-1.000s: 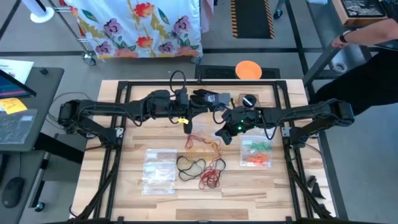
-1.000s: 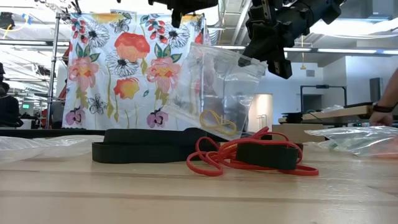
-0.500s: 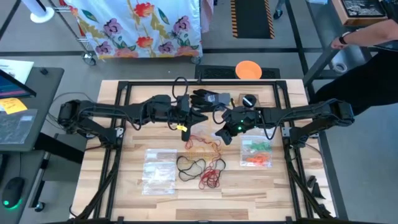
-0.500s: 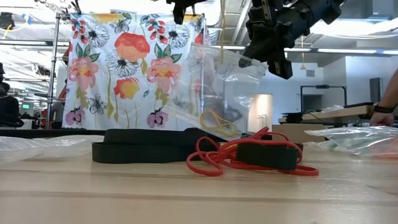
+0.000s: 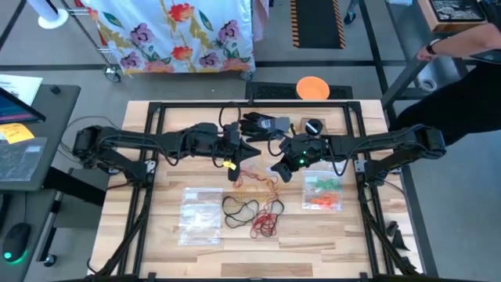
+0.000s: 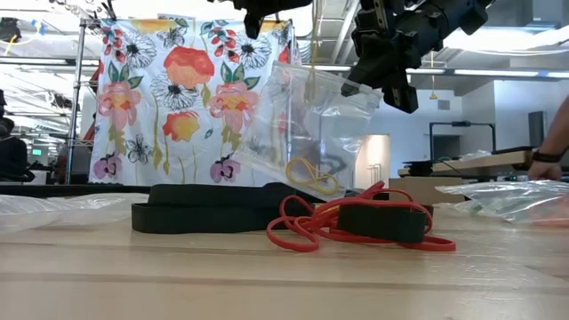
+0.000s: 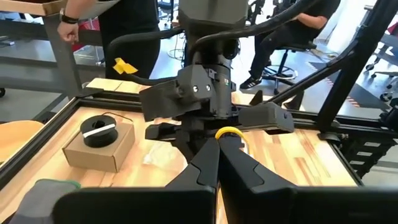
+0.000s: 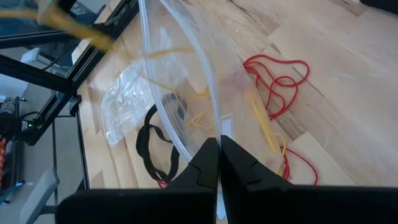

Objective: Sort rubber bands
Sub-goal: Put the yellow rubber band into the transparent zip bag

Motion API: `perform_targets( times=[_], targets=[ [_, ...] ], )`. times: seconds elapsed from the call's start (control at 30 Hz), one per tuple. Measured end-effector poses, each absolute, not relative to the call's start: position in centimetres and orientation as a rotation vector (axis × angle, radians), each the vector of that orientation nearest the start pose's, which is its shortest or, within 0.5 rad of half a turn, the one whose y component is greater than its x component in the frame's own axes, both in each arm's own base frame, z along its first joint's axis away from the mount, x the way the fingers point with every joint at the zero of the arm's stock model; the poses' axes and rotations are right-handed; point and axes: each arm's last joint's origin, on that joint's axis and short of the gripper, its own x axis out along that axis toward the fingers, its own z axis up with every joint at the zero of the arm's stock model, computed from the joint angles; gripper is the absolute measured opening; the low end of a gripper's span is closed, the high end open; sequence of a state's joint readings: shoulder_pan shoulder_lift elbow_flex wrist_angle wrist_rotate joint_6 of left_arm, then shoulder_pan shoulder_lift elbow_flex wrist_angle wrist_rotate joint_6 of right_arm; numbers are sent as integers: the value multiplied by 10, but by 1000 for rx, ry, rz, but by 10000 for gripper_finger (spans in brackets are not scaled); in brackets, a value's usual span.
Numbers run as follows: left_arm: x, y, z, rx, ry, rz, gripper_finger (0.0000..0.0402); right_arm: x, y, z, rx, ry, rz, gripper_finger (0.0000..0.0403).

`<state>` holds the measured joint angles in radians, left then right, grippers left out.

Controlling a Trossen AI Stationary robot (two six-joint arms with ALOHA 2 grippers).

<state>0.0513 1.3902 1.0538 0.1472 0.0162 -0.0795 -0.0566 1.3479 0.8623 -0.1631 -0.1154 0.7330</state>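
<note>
above the middle of the table, the right gripper point(image 6: 384, 78) has its fingers pinched together on the rim of a clear plastic bag point(image 6: 311, 133), holding it up with its mouth open, probably so a band can be dropped in. just beside it, the left gripper point(image 5: 232, 167) has its fingers clamped on a yellow rubber band point(image 7: 229, 132) hanging at the bag's mouth. yellow bands point(image 6: 311, 174) lie inside the bag, while red bands point(image 5: 267, 219) and black bands point(image 5: 239, 208) wait loose on the wood below.

Bright even overhead light; backlit low view; wrist foregrounds blurred.
</note>
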Motion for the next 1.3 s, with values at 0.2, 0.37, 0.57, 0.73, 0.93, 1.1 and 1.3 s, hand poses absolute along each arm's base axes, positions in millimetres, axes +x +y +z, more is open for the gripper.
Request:
perform_targets(
  times=[0.2, 0.37, 0.57, 0.73, 0.93, 1.1, 1.3],
  targets=[
    [322, 18, 315, -69, 206, 106, 14, 283, -14, 241, 764, 638, -187, 5],
    [321, 19, 312, -60, 238, 131, 73, 283, -14, 241, 764, 639, -187, 5],
    [321, 19, 313, -87, 224, 159, 132, 283, -14, 241, 764, 640, -188, 5],
    [319, 19, 315, -97, 223, 159, 141, 283, -14, 241, 764, 640, -185, 5],
    [308, 14, 308, -43, 373, 127, 133, 282, -13, 241, 764, 655, -175, 5],
    [299, -3, 278, -80, 618, 38, 133, 282, -15, 240, 765, 659, -184, 5],
    [297, -32, 231, -90, 701, -41, 132, 281, -22, 240, 771, 646, -204, 5]
  ],
)
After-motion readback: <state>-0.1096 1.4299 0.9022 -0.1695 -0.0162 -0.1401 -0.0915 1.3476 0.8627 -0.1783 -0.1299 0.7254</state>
